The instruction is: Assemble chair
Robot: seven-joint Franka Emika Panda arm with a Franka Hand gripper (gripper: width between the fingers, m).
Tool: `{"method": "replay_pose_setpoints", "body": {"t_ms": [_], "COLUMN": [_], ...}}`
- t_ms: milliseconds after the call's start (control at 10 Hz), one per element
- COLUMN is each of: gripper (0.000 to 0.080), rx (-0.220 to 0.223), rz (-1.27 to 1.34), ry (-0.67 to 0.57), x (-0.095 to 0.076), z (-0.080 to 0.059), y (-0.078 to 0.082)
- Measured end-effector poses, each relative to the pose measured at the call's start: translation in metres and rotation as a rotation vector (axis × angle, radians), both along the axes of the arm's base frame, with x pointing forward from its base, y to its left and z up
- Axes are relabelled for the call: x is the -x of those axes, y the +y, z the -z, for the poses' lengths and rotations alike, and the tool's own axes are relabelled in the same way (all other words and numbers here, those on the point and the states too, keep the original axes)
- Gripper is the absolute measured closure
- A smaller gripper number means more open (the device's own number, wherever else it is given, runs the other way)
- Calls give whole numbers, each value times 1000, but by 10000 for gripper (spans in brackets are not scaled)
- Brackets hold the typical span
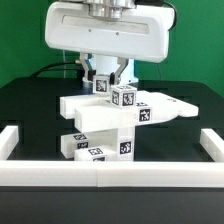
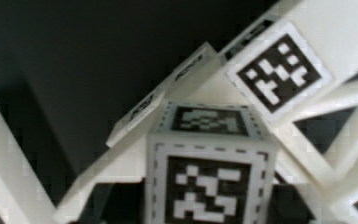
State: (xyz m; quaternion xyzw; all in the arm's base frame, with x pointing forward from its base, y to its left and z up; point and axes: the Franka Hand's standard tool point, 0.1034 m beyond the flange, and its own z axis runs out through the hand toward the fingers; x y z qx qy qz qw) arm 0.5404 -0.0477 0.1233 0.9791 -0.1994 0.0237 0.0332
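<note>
Lying under everything is a black table (image 1: 30, 110), and a green wall (image 1: 20, 40) is standing behind it; white border rails (image 1: 100, 178) are running along the front and up both sides of the table, making a low fence.

The chair (image 1: 110, 125) is sitting in the middle of the table, inside the rails; it is looking like a chunky white stack of blocks and slabs with small black-and-white tags on them; a flat slab is sticking out toward the exterior view's right, and a short block is lying at the bottom, toward the exterior view's left.

The gripper (image 1: 108, 78) is hanging straight down from the big white arm, right over the top of the chair; its two dark fingers (image 1: 93, 75) are reaching down on either side of the rear tagged block at the top of the stack; whether they are squeezing a block or just sitting beside it, I cannot tell.

The wrist view is showing a tagged white post (image 2: 208, 165) very close up, with white bars (image 2: 25, 150) slanting away on both sides of it; the picture is blurry.
</note>
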Motion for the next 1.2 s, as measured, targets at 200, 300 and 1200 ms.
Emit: {"method": "replay_pose_setpoints", "body": {"t_ms": [200, 300, 1200], "gripper": [509, 509, 188], "rx": [-13, -18, -47], "rz": [149, 223, 487], "ry": [-13, -19, -33], "x": [0, 0, 1], "z": [0, 0, 2], "y": [0, 0, 6]}}
